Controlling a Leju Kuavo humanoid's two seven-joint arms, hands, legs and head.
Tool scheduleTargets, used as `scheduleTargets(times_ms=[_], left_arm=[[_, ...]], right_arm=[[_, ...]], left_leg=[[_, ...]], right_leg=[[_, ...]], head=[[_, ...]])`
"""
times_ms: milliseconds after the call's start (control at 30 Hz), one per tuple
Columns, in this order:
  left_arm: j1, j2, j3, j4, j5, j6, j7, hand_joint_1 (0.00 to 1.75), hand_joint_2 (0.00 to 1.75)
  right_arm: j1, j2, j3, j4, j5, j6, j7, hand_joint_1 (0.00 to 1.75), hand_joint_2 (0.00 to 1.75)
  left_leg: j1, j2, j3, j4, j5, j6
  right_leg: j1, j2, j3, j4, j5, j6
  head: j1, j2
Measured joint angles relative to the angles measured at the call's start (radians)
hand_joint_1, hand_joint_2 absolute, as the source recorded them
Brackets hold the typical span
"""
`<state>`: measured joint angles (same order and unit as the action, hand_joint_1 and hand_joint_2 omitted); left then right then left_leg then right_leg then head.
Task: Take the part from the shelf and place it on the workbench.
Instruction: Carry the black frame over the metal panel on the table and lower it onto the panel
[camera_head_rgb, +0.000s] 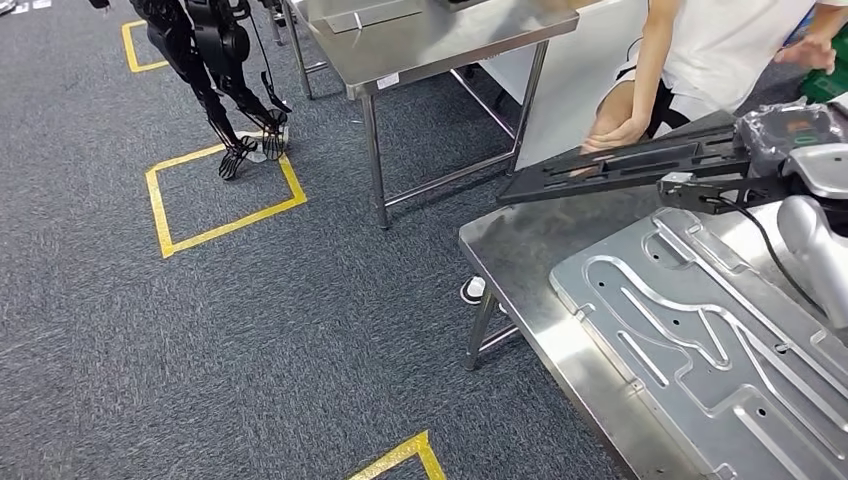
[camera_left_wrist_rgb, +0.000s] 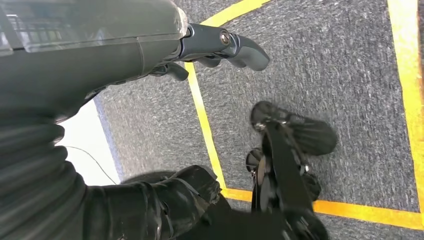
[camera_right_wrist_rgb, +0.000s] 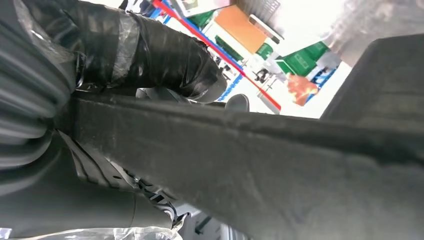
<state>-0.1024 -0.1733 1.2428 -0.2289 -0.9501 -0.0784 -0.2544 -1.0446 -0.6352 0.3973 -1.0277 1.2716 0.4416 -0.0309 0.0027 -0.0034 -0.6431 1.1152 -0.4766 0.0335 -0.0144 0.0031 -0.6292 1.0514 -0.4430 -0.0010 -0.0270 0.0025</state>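
Black flat slotted panel part (camera_head_rgb: 625, 165) gripped in my right hand (camera_head_rgb: 790, 135), hovering over the steel counter (camera_head_rgb: 520, 250) | person's hand (camera_head_rgb: 615, 135) on their own knee, behind it: bump risk | could snag the embossed aluminium plate (camera_head_rgb: 700, 330) | left hand (camera_left_wrist_rgb: 220, 47) empty, loosely spread.

part (camera_head_rgb: 640, 160) above workbench (camera_head_rgb: 520, 250) | plate (camera_head_rgb: 700, 330) on workbench

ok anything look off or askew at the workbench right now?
Yes: the black part is not down on the workbench. The right hand grips one end, and the other is free. The part hangs tilted above the silver plate, its far end past the bench edge.
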Motion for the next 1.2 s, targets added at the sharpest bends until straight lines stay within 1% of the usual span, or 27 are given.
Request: scheduleTargets(times_ms=[67, 133, 200, 233, 300, 333, 367, 400, 433, 500, 533, 567, 633, 700, 733, 800, 833, 867, 900, 933, 1000, 1033, 1067, 1100, 1133, 1167, 1200], left_arm=[[0.000, 0.000, 0.000, 0.000, -0.002, 0.000, -0.001, 0.00, 1.75], [-0.001, 0.000, 0.000, 0.000, -0.002, 0.001, -0.002, 0.00, 1.75], [-0.002, 0.000, 0.000, 0.000, -0.003, 0.001, -0.004, 0.00, 1.75], [-0.002, -0.001, 0.000, 0.000, -0.004, 0.001, -0.005, 0.00, 1.75], [-0.001, 0.000, 0.000, 0.000, -0.005, 0.002, -0.006, 0.00, 1.75], [-0.001, 0.000, 0.000, 0.000, -0.006, 0.002, -0.007, 0.00, 1.75], [-0.001, 0.000, 0.000, 0.000, -0.006, 0.003, -0.007, 0.00, 1.75], [-0.001, 0.000, 0.000, 0.000, -0.008, 0.004, -0.007, 0.00, 1.75], [-0.002, 0.000, 0.000, 0.000, -0.009, 0.004, -0.008, 0.00, 1.75], [-0.002, -0.001, -0.001, 0.000, -0.013, 0.004, -0.010, 0.00, 1.75], [-0.001, -0.001, -0.001, 0.000, -0.015, 0.004, -0.011, 0.00, 1.75], [0.000, -0.001, -0.001, 0.000, -0.016, 0.004, -0.012, 0.00, 1.75], [0.001, -0.001, -0.003, 0.000, -0.020, 0.004, -0.015, 0.00, 1.75], [0.000, -0.001, -0.005, 0.000, -0.022, 0.004, -0.017, 0.00, 1.75], [0.000, -0.001, -0.006, 0.000, -0.022, 0.004, -0.018, 0.00, 1.75], [0.000, -0.001, -0.008, 0.000, -0.022, 0.004, -0.018, 0.00, 1.75], [0.000, -0.001, -0.008, 0.000, -0.022, 0.004, -0.018, 0.00, 1.75], [0.000, -0.001, -0.008, 0.000, -0.023, 0.004, -0.019, 0.00, 1.75], [0.000, -0.001, -0.008, 0.000, -0.023, 0.004, -0.019, 0.00, 1.75], [0.000, -0.001, -0.008, 0.000, -0.023, 0.004, -0.019, 0.00, 1.75], [0.000, -0.001, -0.008, 0.000, -0.023, 0.004, -0.020, 0.00, 1.75], [0.000, -0.001, -0.009, 0.000, -0.024, 0.004, -0.021, 0.00, 1.75], [0.000, 0.000, -0.009, 0.000, -0.024, 0.004, -0.021, 0.00, 1.75], [-0.001, 0.000, -0.009, 0.000, -0.024, 0.004, -0.022, 0.00, 1.75], [-0.002, 0.000, -0.009, 0.000, -0.024, 0.004, -0.022, 0.00, 1.75], [-0.004, -0.001, -0.010, 0.000, -0.024, 0.004, -0.023, 0.00, 1.75], [-0.005, -0.002, -0.011, 0.000, -0.024, 0.004, -0.023, 0.00, 1.75]], right_arm=[[0.021, -0.016, 0.000, -0.028, -0.010, 0.003, 0.004, 1.75, 1.75], [0.040, -0.031, 0.000, -0.051, -0.018, 0.008, 0.008, 1.75, 1.75], [0.057, -0.046, 0.000, -0.071, -0.027, 0.012, 0.011, 1.75, 1.75], [0.064, -0.054, 0.000, -0.081, -0.033, 0.012, 0.013, 1.75, 1.75], [0.078, -0.067, -0.001, -0.102, -0.044, 0.013, 0.019, 1.75, 1.75], [0.086, -0.072, -0.001, -0.111, -0.048, 0.013, 0.022, 1.75, 1.75], [0.095, -0.077, -0.001, -0.120, -0.053, 0.014, 0.025, 1.75, 1.75], [0.104, -0.082, -0.002, -0.129, -0.059, 0.015, 0.028, 1.75, 1.75], [0.111, -0.088, -0.003, -0.139, -0.066, 0.016, 0.032, 1.75, 1.75], [0.121, -0.099, -0.013, -0.161, -0.082, 0.018, 0.044, 1.75, 1.75], [0.123, -0.103, -0.021, -0.174, -0.090, 0.019, 0.048, 1.75, 1.75], [0.126, -0.107, -0.029, -0.187, -0.097, 0.021, 0.052, 1.75, 1.75], [0.131, -0.116, -0.040, -0.209, -0.106, 0.026, 0.053, 1.75, 1.75], [0.135, -0.125, -0.046, -0.226, -0.111, 0.030, 0.053, 1.75, 1.75], [0.135, -0.127, -0.048, -0.232, -0.113, 0.031, 0.053, 1.75, 1.75], [0.137, -0.129, -0.050, -0.242, -0.115, 0.031, 0.053, 1.75, 1.75], [0.138, -0.129, -0.051, -0.245, -0.115, 0.032, 0.053, 1.75, 1.75], [0.140, -0.130, -0.051, -0.247, -0.115, 0.032, 0.053, 1.75, 1.75], [0.141, -0.130, -0.051, -0.250, -0.115, 0.032, 0.053, 1.75, 1.75], [0.142, -0.130, -0.051, -0.252, -0.116, 0.032, 0.053, 1.75, 1.75], [0.143, -0.130, -0.051, -0.260, -0.116, 0.032, 0.053, 1.75, 1.75], [0.143, -0.129, -0.051, -0.262, -0.116, 0.032, 0.054, 1.75, 1.75], [0.143, -0.129, -0.051, -0.264, -0.116, 0.032, 0.054, 1.75, 1.75], [0.144, -0.129, -0.051, -0.265, -0.116, 0.033, 0.054, 1.75, 1.75], [0.146, -0.130, -0.051, -0.266, -0.116, 0.033, 0.054, 1.75, 1.75], [0.148, -0.133, -0.051, -0.267, -0.116, 0.033, 0.054, 1.75, 1.75], [0.149, -0.136, -0.052, -0.268, -0.116, 0.033, 0.054, 1.75, 1.75]], left_leg=[[-0.003, -0.004, 0.027, -0.062, 0.014, 0.004], [-0.006, -0.003, 0.031, -0.072, 0.018, 0.010], [-0.005, -0.002, 0.037, -0.085, 0.028, 0.021], [-0.003, 0.000, 0.039, -0.091, 0.032, 0.026], [-0.005, 0.000, 0.039, -0.093, 0.034, 0.029], [-0.006, 0.000, 0.039, -0.093, 0.034, 0.030], [-0.006, 0.000, 0.039, -0.092, 0.034, 0.030], [-0.006, 0.000, 0.039, -0.091, 0.033, 0.029], [-0.006, 0.002, 0.040, -0.089, 0.032, 0.029], [-0.010, 0.007, 0.039, -0.082, 0.027, 0.025], [-0.013, 0.011, 0.038, -0.079, 0.025, 0.023], [-0.016, 0.014, 0.037, -0.077, 0.023, 0.020], [-0.018, 0.026, 0.038, -0.077, 0.020, 0.014], [-0.016, 0.028, 0.030, -0.055, 0.000, 0.006], [-0.014, 0.024, 0.016, -0.021, -0.024, 0.000], [-0.010, 0.014, -0.037, 0.104, -0.090, -0.006], [-0.008, 0.013, -0.064, 0.166, -0.114, -0.007], [-0.007, 0.012, -0.081, 0.204, -0.121, -0.007], [-0.007, 0.011, -0.080, 0.202, -0.108, -0.006], [-0.007, 0.006, -0.060, 0.162, -0.079, -0.003], [-0.006, -0.031, 0.007, 0.025, -0.014, 0.004], [-0.004, -0.050, 0.032, -0.028, 0.003, 0.006], [-0.004, -0.064, 0.047, -0.060, 0.009, 0.008], [-0.004, -0.065, 0.052, -0.069, 0.007, 0.009], [-0.005, -0.056, 0.053, -0.074, 0.010, 0.012], [-0.006, -0.044, 0.055, -0.082, 0.015, 0.017], [-0.005, -0.032, 0.058, -0.092, 0.021, 0.023]], right_leg=[[0.001, 0.002, -0.005, 0.000, 0.002, 0.008], [-0.001, 0.004, -0.006, -0.004, 0.005, 0.019], [-0.005, 0.003, -0.014, 0.018, -0.015, 0.028], [-0.006, 0.003, -0.030, 0.057, -0.041, 0.031], [-0.007, 0.002, -0.083, 0.179, -0.104, 0.037], [-0.008, 0.002, -0.107, 0.234, -0.123, 0.040], [-0.008, 0.002, -0.117, 0.258, -0.124, 0.042], [-0.009, 0.001, -0.109, 0.244, -0.106, 0.043], [-0.009, -0.002, -0.084, 0.194, -0.075, 0.042], [-0.003, -0.031, -0.019, 0.062, -0.021, 0.037], [0.001, -0.043, 0.000, 0.019, -0.009, 0.032], [0.006, -0.050, 0.007, -0.001, -0.007, 0.027], [0.007, -0.036, 0.006, -0.005, -0.005, 0.017], [0.002, -0.021, 0.007, -0.009, 0.000, 0.006], [-0.001, -0.014, 0.008, -0.012, 0.002, 0.000], [0.000, 0.004, 0.007, -0.013, 0.004, -0.007], [0.001, 0.015, 0.007, -0.012, 0.004, -0.008], [0.001, 0.026, 0.007, -0.011, 0.004, -0.008], [0.002, 0.037, 0.007, -0.010, 0.004, -0.008], [0.001, 0.048, 0.007, -0.009, 0.004, -0.008], [0.001, 0.070, 0.005, -0.005, 0.004, -0.006], [0.000, 0.081, 0.003, -0.004, 0.005, -0.003], [-0.002, 0.091, 0.000, -0.003, 0.007, 0.002], [-0.004, 0.101, -0.003, -0.005, 0.010, 0.009], [-0.007, 0.112, -0.005, -0.009, 0.015, 0.016], [-0.009, 0.110, -0.007, -0.010, 0.015, 0.022], [-0.008, 0.094, -0.012, -0.002, 0.007, 0.026]], head=[[0.000, 0.000], [0.000, 0.000], [0.001, 0.000], [0.001, 0.000], [0.001, 0.000], [0.001, 0.000], [0.001, 0.000], [0.001, 0.000], [0.001, 0.000], [0.001, 0.000], [0.001, 0.000], [0.001, 0.000], [0.000, 0.000], [0.000, 0.000], [0.000, 0.000], [0.000, 0.000], [0.000, 0.000], [0.000, 0.000], [0.000, 0.000], [0.000, 0.000], [0.000, 0.000], [0.000, 0.000], [0.000, 0.000], [0.000, 0.000], [0.000, 0.000], [0.000, 0.000], [0.001, 0.000]])
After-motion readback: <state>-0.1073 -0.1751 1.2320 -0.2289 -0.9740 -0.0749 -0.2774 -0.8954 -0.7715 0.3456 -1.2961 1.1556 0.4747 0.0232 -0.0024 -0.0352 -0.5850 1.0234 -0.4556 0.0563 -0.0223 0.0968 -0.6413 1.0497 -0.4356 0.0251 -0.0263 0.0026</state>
